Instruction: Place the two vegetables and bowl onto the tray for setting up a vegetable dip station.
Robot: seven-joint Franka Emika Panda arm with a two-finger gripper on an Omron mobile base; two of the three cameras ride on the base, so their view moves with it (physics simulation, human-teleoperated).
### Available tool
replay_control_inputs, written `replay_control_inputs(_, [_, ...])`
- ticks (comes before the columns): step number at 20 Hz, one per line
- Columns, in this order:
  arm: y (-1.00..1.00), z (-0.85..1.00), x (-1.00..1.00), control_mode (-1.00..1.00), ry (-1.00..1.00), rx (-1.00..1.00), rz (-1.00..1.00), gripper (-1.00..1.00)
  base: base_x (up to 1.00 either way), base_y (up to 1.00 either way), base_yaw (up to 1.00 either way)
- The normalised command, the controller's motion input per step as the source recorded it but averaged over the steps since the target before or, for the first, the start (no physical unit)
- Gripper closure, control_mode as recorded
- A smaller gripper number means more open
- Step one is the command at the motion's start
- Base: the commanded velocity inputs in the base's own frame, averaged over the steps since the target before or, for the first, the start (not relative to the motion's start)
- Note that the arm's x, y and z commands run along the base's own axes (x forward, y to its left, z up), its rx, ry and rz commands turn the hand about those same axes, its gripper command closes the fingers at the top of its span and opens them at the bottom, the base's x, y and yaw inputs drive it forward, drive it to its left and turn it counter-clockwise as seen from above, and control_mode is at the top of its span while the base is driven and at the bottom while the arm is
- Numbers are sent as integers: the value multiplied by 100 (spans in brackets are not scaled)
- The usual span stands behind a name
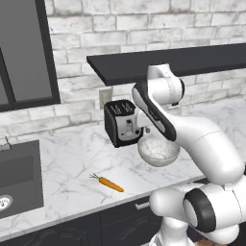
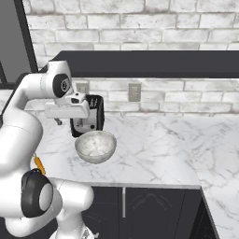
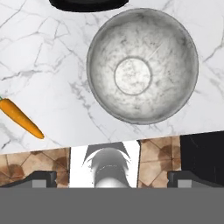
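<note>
Closest to you in the left base view is the white robot arm (image 1: 202, 144), bulking up the lower right and folding back over the counter. Past it, the slim orange carrot with its little green top (image 1: 108, 182) lies flat on the white marble-veined counter (image 1: 72, 158), near the front edge. Further right sits the round, deep, mottled white-grey bowl (image 1: 157, 151), upright, just in front of the black and silver toaster (image 1: 122, 122) that stands at the brick wall. A dark sink (image 1: 19, 178) is off at the left.

Switch to the right base view and you get the same bowl (image 2: 95, 146) near the counter's front edge, with the toaster (image 2: 88, 116) right behind it and the hand hanging above the two. The carrot (image 2: 39, 165) peeks out from behind the arm on the left.

Looking down from the hand, you see straight into the bowl (image 3: 142, 65), nothing in it, and the carrot (image 3: 20, 117) well apart from it at the left edge. Your gripper (image 3: 112, 178) has its two dark tips spread wide at the bottom corners, holding nothing, hovering over the counter by the bowl.
</note>
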Motion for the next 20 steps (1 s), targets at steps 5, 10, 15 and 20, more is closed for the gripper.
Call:
replay_control_inputs(5, [7, -37, -16, -100, 0, 0, 0, -100, 0, 0, 0])
replay_control_inputs(10, [6, -30, 5, -100, 8, 1, 0, -100, 0, 0, 0])
replay_control_inputs(15, [4, -31, 14, -100, 14, 0, 0, -100, 0, 0, 0])
replay_control_inputs(20, [3, -33, 23, -100, 5, 0, 0, -100, 0, 0, 0])
